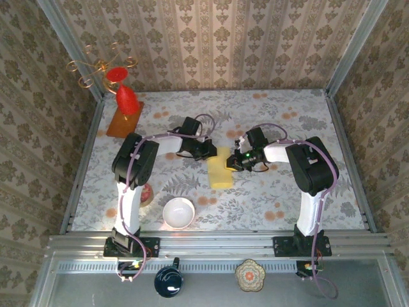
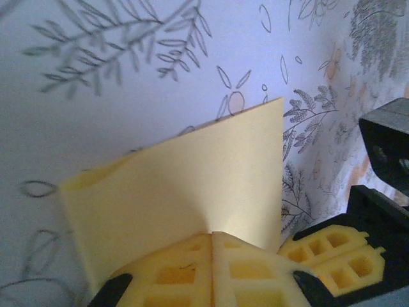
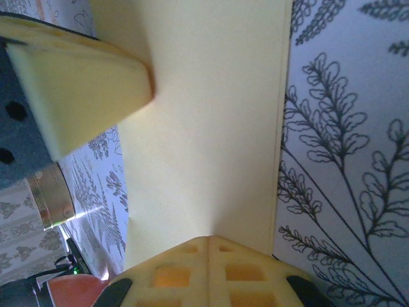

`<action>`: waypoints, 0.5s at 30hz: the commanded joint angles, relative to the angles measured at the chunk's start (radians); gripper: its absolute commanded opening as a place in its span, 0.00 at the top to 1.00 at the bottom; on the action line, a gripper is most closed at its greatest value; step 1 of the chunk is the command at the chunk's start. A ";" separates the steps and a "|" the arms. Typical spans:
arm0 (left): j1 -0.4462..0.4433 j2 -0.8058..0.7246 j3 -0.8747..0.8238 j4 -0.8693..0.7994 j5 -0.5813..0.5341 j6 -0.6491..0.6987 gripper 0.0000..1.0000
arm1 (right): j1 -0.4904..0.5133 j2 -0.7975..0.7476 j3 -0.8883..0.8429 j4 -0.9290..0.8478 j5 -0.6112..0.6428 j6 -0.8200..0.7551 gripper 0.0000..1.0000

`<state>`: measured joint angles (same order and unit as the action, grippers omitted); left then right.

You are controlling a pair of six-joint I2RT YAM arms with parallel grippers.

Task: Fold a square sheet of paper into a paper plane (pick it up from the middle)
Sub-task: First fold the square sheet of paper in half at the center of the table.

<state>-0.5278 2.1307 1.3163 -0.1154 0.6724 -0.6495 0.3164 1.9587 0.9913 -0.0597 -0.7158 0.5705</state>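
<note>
The sheet of paper, pale yellow and already folded into a narrow oblong, is found on the desk beyond the white bowl, slightly to the bowl's right and well apart from it. It is pinched from two sides at once. The left fingers are clenched on one edge of the sheet, and a flap is seen rising from their pads to a sharp corner above the desk. The right fingers are clenched on the opposite edge, where the paper spreads flat away from the pads and a straight border is laid against the patterned surface. The two sets of fingers are brought very near each other over the sheet, farther from the bowl than the sheet's near end.

Several faults can be expected from here. If the arms are drawn apart while both grips are kept, the thin paper is likely to be torn or pulled out of one pinch. If the raised flap is laid down without its edges being matched, a skewed crease is likely to be pressed in, and the plane would be left lopsided. Because the fingers are so close, a collision between them is also possible. The sheet could also be buckled if one hold is pushed toward the other.
</note>
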 commanded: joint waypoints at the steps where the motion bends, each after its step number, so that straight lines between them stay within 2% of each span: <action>1: 0.116 -0.007 -0.086 -0.007 -0.055 0.055 0.90 | -0.011 0.109 -0.071 -0.135 0.249 -0.037 0.97; 4: 0.173 -0.034 -0.120 -0.001 -0.041 0.074 0.90 | -0.011 0.106 -0.074 -0.131 0.249 -0.036 0.97; 7: 0.173 -0.091 -0.108 -0.032 -0.037 0.098 0.90 | -0.012 0.106 -0.074 -0.128 0.248 -0.035 0.97; 12: 0.096 -0.184 -0.076 -0.044 -0.036 0.085 0.90 | -0.011 0.106 -0.073 -0.129 0.246 -0.034 0.97; 15: 0.031 -0.178 -0.058 -0.006 -0.036 0.042 0.90 | -0.011 0.109 -0.073 -0.128 0.246 -0.034 0.97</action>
<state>-0.4290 1.9766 1.2308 -0.1295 0.6422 -0.5972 0.3157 1.9572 0.9882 -0.0563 -0.7158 0.5705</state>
